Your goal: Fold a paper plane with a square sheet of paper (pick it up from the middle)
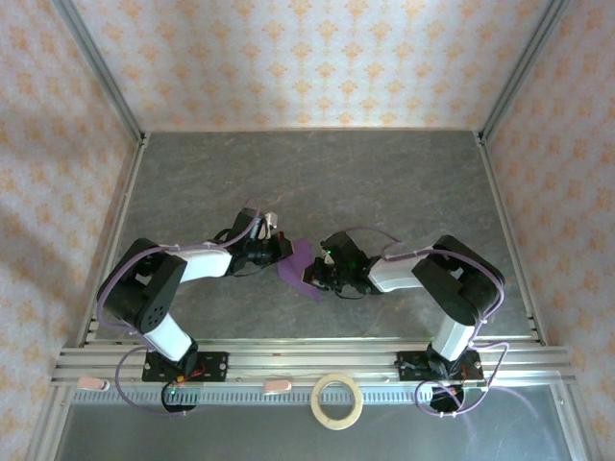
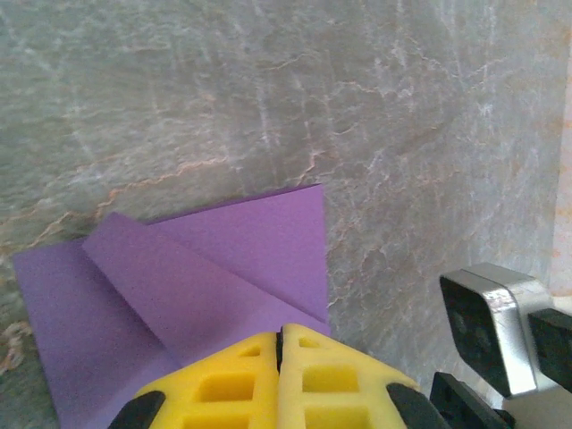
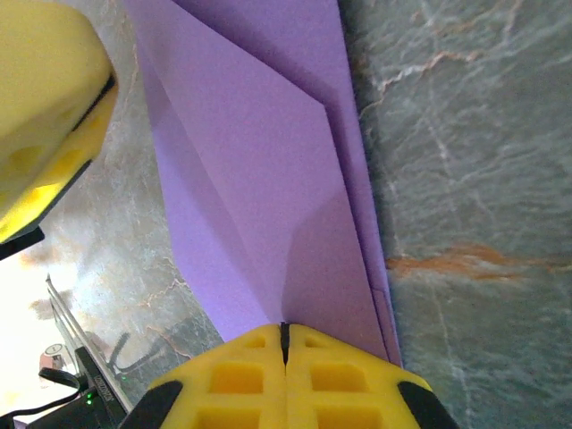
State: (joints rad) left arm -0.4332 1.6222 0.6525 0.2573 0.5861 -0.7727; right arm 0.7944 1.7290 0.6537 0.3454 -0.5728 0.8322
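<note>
Purple paper (image 1: 298,264), partly folded, diagonal creases, layered flaps, on grey counter (image 1: 384,173); left hand (image 2: 280,344) closed over its edge; right hand (image 3: 284,332) closed, apparently pinching it

A grey marbled desk (image 1: 384,182) takes up the middle of the frame, veined with pale and rust-coloured lines. Walls (image 1: 317,58) in cream wallpaper with an orange floral pattern close it in at the top, left and right. Silver metal posts (image 1: 101,69) climb the back corners. A ribbed aluminium rail (image 1: 317,357) crosses the lower part. The light is soft and even.
</note>
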